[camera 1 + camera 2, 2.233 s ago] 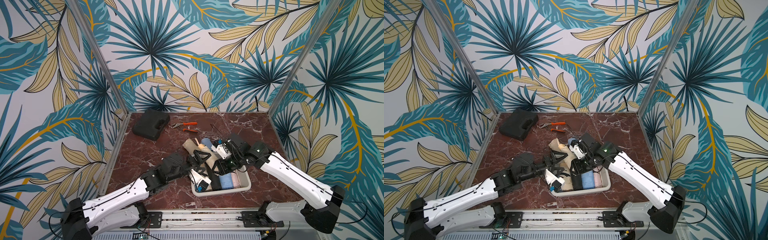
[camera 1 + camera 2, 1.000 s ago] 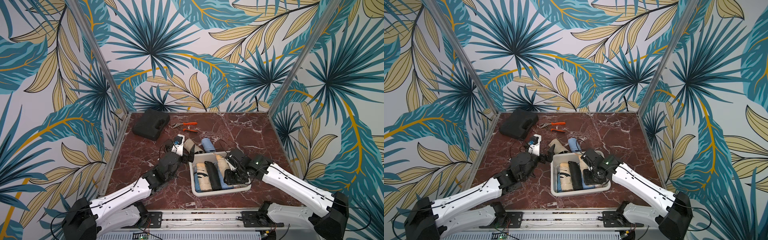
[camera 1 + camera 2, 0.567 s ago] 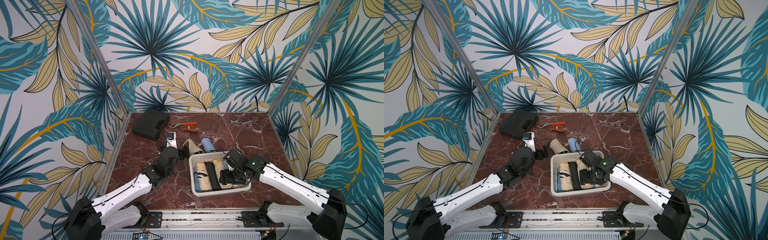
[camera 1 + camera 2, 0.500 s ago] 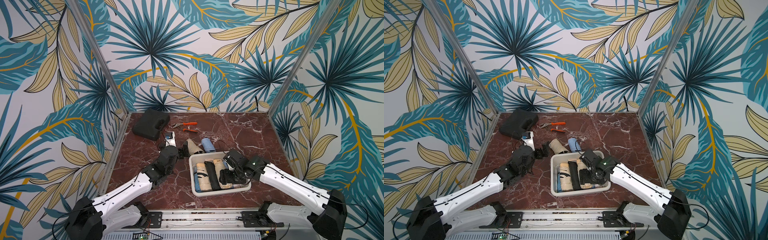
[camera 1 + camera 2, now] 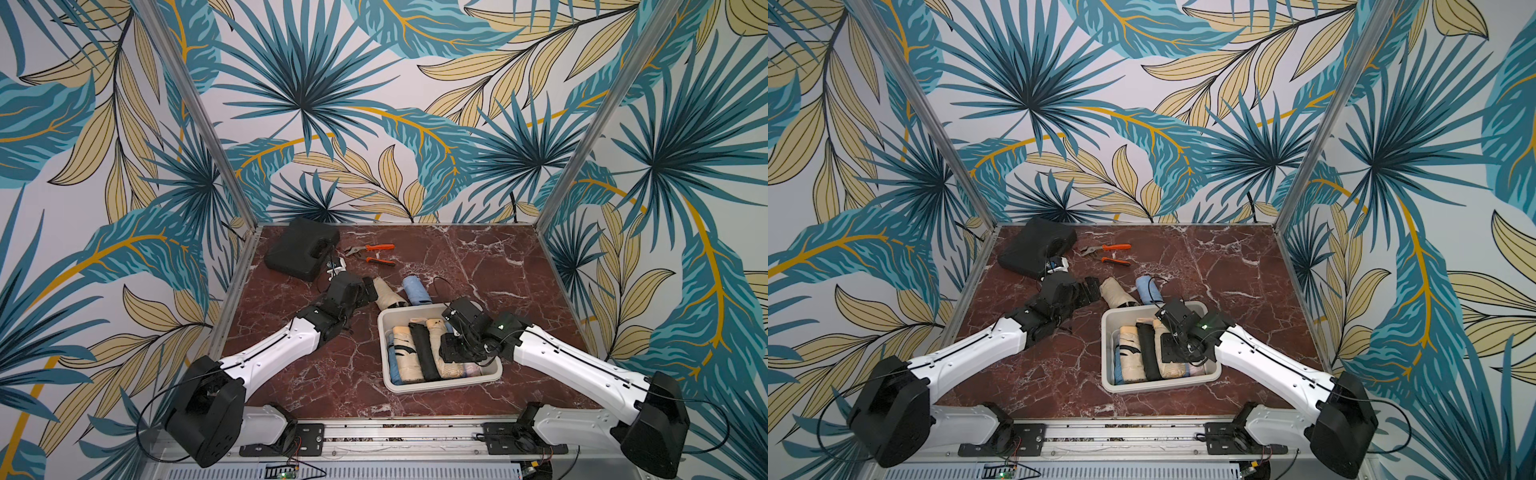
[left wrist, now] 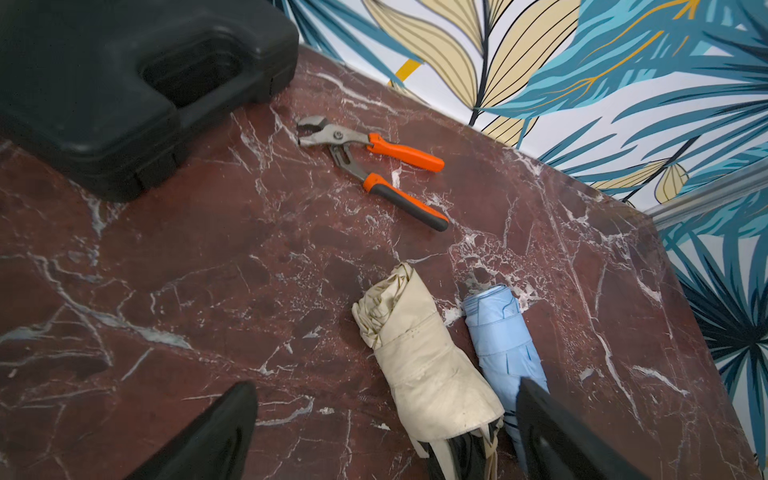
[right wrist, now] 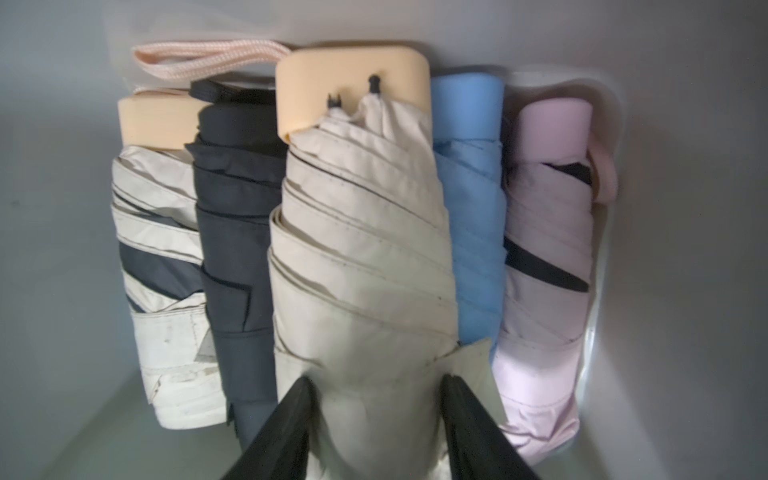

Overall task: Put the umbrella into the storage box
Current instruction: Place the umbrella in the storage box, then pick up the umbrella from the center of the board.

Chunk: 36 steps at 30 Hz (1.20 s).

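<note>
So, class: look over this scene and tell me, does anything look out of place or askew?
One cream umbrella rides on top of its neighbours in the storage box instead of lying level; pliers lie loose beside the black case.

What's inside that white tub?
Six folded umbrellas in the storage box: another blue umbrella at the left wall, outer cream umbrella, black umbrella, middle cream umbrella, blue umbrella, pink umbrella. Anything beneath them is covered.

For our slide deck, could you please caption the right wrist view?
Right gripper straddles the middle beige umbrella, one of six in the storage box.
</note>
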Available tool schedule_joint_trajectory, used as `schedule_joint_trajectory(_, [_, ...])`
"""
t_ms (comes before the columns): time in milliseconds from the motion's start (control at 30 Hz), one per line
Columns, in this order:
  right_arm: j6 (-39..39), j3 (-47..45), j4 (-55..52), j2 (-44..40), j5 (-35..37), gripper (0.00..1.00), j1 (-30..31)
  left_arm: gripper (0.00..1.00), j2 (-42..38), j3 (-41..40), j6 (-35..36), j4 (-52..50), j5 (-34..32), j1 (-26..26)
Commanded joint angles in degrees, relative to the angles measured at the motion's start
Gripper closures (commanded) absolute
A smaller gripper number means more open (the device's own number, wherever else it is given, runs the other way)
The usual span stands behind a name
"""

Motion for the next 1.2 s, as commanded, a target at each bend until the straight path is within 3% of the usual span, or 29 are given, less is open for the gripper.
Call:
schedule_joint_trajectory(0, [0.3, -3.2, 2.4, 1.1, 0.5, 0.49, 0.2, 0.01, 3.6, 2.8, -4.4, -1.2, 4.7, 1.2])
schedule_joint_trajectory(267, [-2.5, 0.7, 1.8, -4.9, 3.7, 0.24, 0.2, 0.01, 13.6, 6.9, -9.8, 0.2, 12.4, 3.3])
schedule_joint_trajectory(633, [-5.5, 3.8, 0.5, -7.6, 6.3, 0.20, 0.0, 0.01, 24.6, 10.9, -16.7, 6.4, 22.5, 4.0])
schedule_joint_trajectory(833, [-5.7, 4.8, 0.2, -6.9, 6.3, 0.20, 0.0, 0.10, 27.7, 10.9, -18.7, 8.9, 23.7, 4.5])
schedule_joint_trajectory(1167, [-5.7, 6.4, -0.5, -6.5, 5.9, 0.20, 0.1, 0.48, 30.4, 8.9, -19.7, 16.7, 24.9, 6.6])
